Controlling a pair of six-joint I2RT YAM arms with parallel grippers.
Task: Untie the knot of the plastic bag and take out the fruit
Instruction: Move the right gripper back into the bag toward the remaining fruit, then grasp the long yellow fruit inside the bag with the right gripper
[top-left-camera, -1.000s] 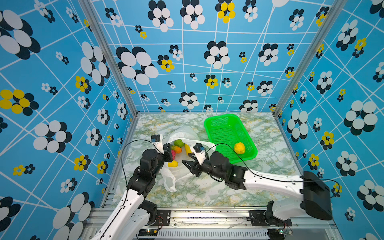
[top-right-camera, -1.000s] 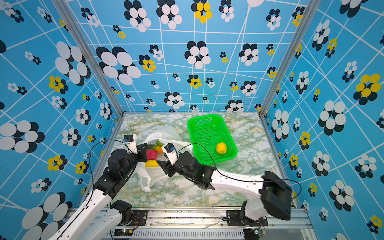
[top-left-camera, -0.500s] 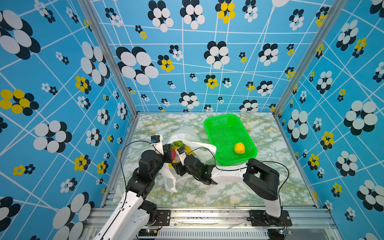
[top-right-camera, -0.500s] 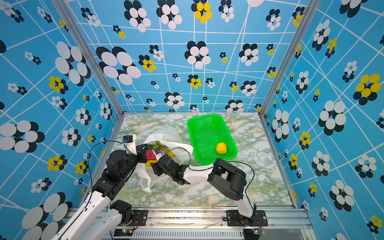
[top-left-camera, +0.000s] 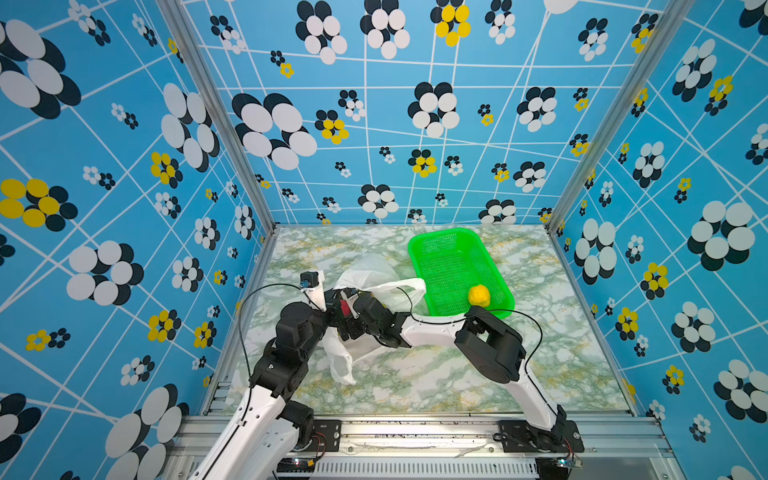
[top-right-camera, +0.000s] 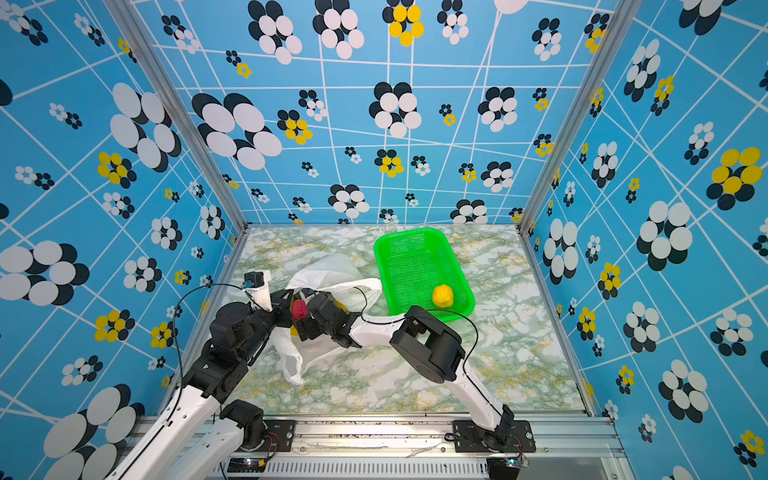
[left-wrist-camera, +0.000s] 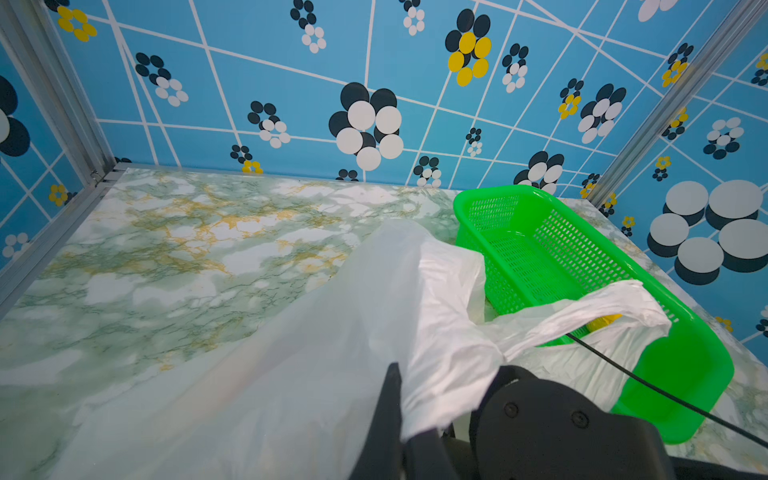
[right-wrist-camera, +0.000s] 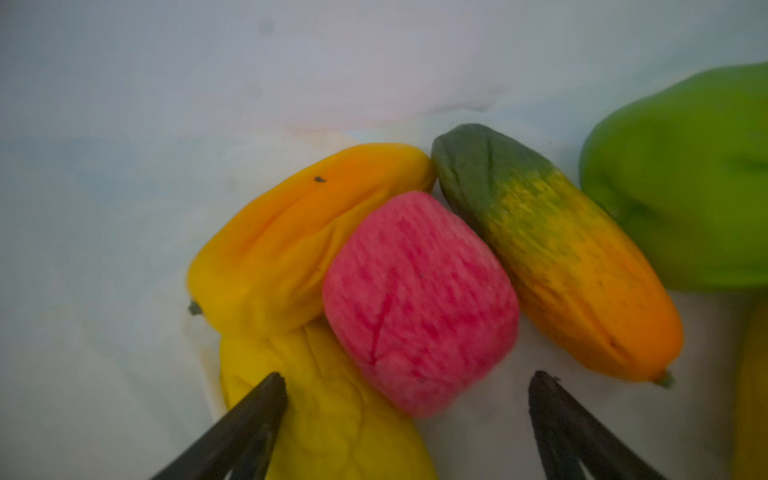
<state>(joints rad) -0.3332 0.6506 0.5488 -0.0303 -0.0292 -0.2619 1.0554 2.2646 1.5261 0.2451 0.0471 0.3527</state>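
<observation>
The plastic bag lies with its mouth open beside the green basket. My left gripper is shut on the bag's rim and holds it up. My right gripper is inside the bag, jaws wide open and gripping nothing. A red bumpy fruit sits just ahead of it, between the fingertips' lines. Around it lie a yellow-orange fruit, a yellow one, a green-orange long one and a green one. The knot is out of view.
The green mesh basket stands at the back right with one yellow fruit in it. A loose bag handle drapes toward the basket. Another handle trails toward the front. Patterned walls close three sides.
My right gripper has moved left, deeper into the bag's mouth, its elbow folding, and its jaws have spread wider. The left gripper has kept its hold on the bag.
</observation>
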